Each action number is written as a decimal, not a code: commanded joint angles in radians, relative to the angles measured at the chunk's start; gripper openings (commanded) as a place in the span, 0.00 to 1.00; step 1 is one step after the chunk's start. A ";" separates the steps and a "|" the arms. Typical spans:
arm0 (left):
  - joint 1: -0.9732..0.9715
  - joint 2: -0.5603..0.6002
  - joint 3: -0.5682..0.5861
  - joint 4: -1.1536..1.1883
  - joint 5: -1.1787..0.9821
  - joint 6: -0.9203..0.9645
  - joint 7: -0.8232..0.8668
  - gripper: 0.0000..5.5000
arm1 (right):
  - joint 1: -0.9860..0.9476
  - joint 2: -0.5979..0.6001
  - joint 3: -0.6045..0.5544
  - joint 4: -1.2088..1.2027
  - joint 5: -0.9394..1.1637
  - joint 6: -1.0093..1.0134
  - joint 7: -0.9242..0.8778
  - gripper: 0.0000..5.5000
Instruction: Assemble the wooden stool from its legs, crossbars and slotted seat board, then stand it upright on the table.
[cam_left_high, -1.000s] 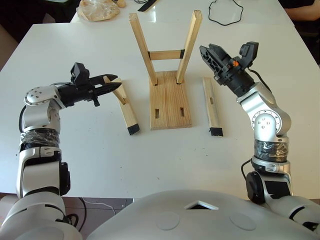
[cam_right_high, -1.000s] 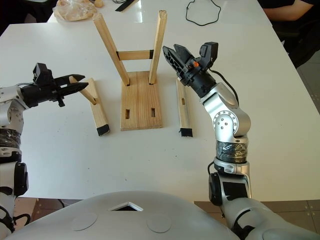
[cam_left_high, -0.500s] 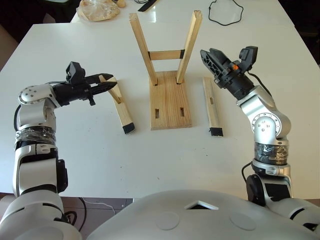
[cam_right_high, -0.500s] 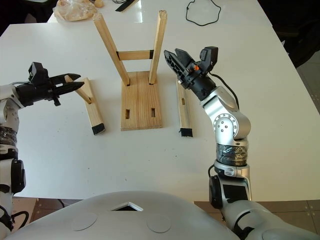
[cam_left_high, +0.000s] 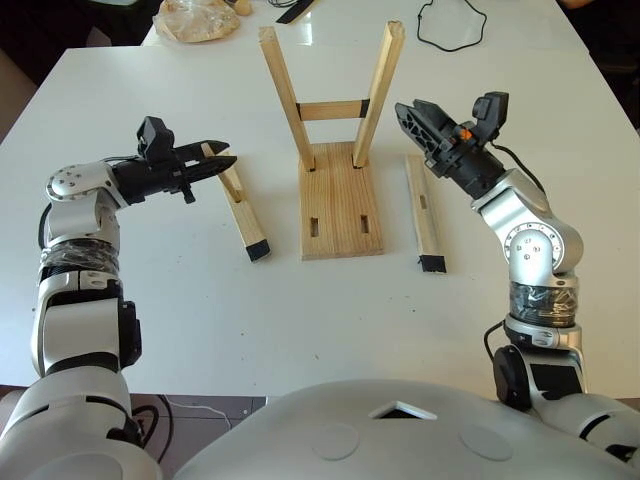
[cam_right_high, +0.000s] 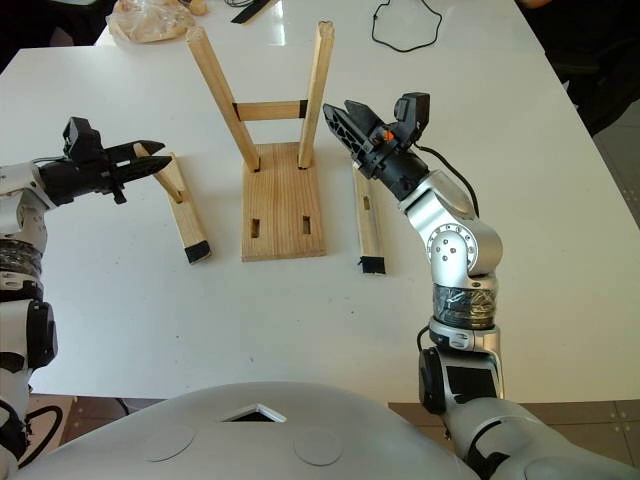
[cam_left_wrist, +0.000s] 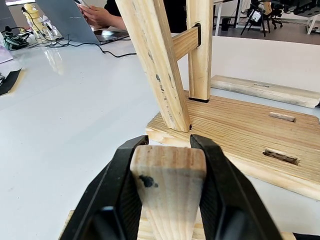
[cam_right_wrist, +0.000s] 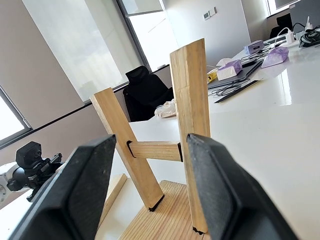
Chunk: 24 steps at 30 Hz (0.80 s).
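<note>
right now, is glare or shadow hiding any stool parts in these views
Left eye view: sheen on the far table, seat board and upright legs evenly lit, soft shadows only. Left wrist view: window reflections on the table; the left hand and its crossbar show clearly. Right wrist view: bright windows behind, right hand dark.

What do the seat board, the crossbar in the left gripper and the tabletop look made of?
Seat board: pale unpainted wood, likely softwood; clear grain lines, matte. Crossbar: same light wood, growth rings on its cut end. Tabletop: smooth white, slightly glossy, reflections show; probably laminate or painted board.
</note>
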 joint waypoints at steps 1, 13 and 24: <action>0.084 -0.023 -0.051 0.078 0.088 0.031 0.023 0.24 | -0.001 0.005 0.000 -0.010 -0.001 0.008 -0.013 0.47; 0.024 0.035 -0.069 -0.081 0.127 0.141 0.102 0.43 | 0.047 0.060 -0.010 0.002 -0.047 -0.079 -0.059 0.47; 0.279 0.139 0.085 -0.409 0.078 0.256 0.211 0.46 | 0.105 0.099 -0.005 0.014 -0.082 -0.135 -0.075 0.47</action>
